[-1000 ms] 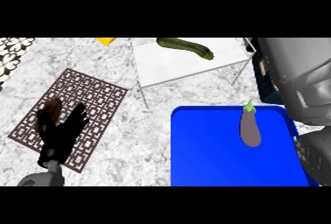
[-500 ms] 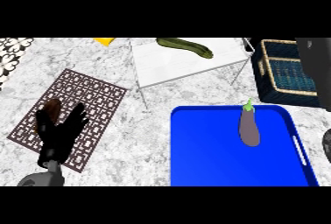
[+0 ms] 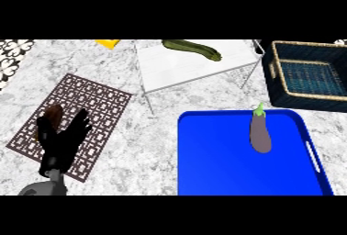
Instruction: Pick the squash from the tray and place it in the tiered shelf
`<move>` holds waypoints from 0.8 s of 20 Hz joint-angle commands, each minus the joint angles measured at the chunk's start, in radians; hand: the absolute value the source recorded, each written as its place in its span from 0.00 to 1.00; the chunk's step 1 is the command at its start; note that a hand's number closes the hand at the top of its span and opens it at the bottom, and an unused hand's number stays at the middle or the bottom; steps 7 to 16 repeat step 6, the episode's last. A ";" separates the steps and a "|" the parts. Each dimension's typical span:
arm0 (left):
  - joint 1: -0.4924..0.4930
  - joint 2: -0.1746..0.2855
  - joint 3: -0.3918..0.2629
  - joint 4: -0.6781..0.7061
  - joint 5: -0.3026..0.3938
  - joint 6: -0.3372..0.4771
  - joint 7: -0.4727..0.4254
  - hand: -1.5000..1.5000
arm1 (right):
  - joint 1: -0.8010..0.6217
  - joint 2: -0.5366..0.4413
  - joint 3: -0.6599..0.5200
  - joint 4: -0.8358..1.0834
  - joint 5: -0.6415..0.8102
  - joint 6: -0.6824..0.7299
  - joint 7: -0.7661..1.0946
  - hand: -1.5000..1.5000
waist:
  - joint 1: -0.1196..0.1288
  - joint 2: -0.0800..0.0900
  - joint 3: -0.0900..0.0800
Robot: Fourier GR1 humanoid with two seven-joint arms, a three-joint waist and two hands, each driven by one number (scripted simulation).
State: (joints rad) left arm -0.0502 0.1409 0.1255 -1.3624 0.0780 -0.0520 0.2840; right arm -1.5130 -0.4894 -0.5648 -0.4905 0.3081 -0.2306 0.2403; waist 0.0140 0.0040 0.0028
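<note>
Since only the head view is given, everything comes from it. The squash (image 3: 192,49), long and dark green, lies on its side on the top tier of the white tiered shelf (image 3: 177,69), near the far edge and well inside the rim. So it already sits where the task wants it, which I judge as the placing step done or nearly done. The blue tray (image 3: 224,158) is in the near right of the view and carries only a purple eggplant (image 3: 261,136). The eggplant lies lengthwise near the tray's far right side with its green stem pointing away, probably a distractor, and nothing touches it. The left hand (image 3: 62,142) shows at the lower left over the patterned mat (image 3: 102,101), with its fingers straight, slightly spread and pointing up. It holds nothing and reads as resting, out of the way of the shelf. A small brown thing (image 3: 53,114) sits just behind the fingers, and I cannot tell what it is. The right hand is not in view. The squash lies well apart from the left hand, far up and to the right, with the mat and the shelf's near-left corner between them. A dark wicker basket (image 3: 304,98) stands right of the shelf, and a yellow object (image 3: 108,42) is cut off by the far edge of the view.
</note>
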 commanded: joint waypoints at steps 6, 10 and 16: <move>-0.015 -0.005 -0.008 0.011 -0.010 0.008 0.021 0.50 | 0.094 -0.256 -0.071 0.061 -0.106 0.292 -0.060 0.00 | 0.007 0.006 -0.002; -0.015 -0.005 -0.008 0.011 -0.010 0.008 0.021 0.50 | 0.094 -0.256 -0.071 0.061 -0.106 0.292 -0.060 0.00 | 0.007 0.006 -0.002; -0.015 -0.005 -0.008 0.011 -0.010 0.008 0.021 0.50 | 0.094 -0.256 -0.071 0.061 -0.106 0.292 -0.060 0.00 | 0.007 0.006 -0.002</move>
